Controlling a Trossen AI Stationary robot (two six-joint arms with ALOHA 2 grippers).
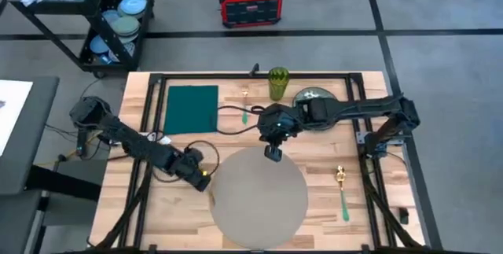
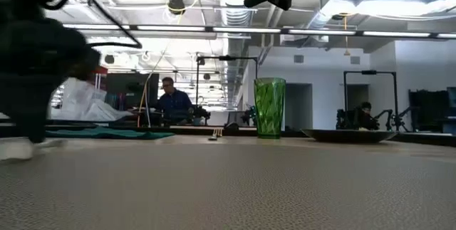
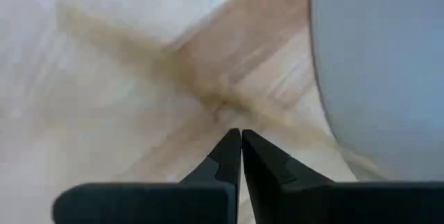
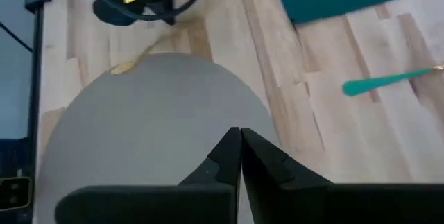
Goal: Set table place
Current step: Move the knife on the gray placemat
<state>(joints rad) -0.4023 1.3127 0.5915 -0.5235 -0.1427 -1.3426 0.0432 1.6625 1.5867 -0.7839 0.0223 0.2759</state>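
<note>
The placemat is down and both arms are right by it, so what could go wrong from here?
The left gripper, shut, sits low at the placemat edge; a sideways move could shove or lift the mat. The right gripper, shut above the far rim, has its arm stretched past the green glass and over the plate; pulling back carelessly might tip the glass.

bright overhead strip lights glare in the low view; left wrist view is motion-blurred, shadows soft.
</note>
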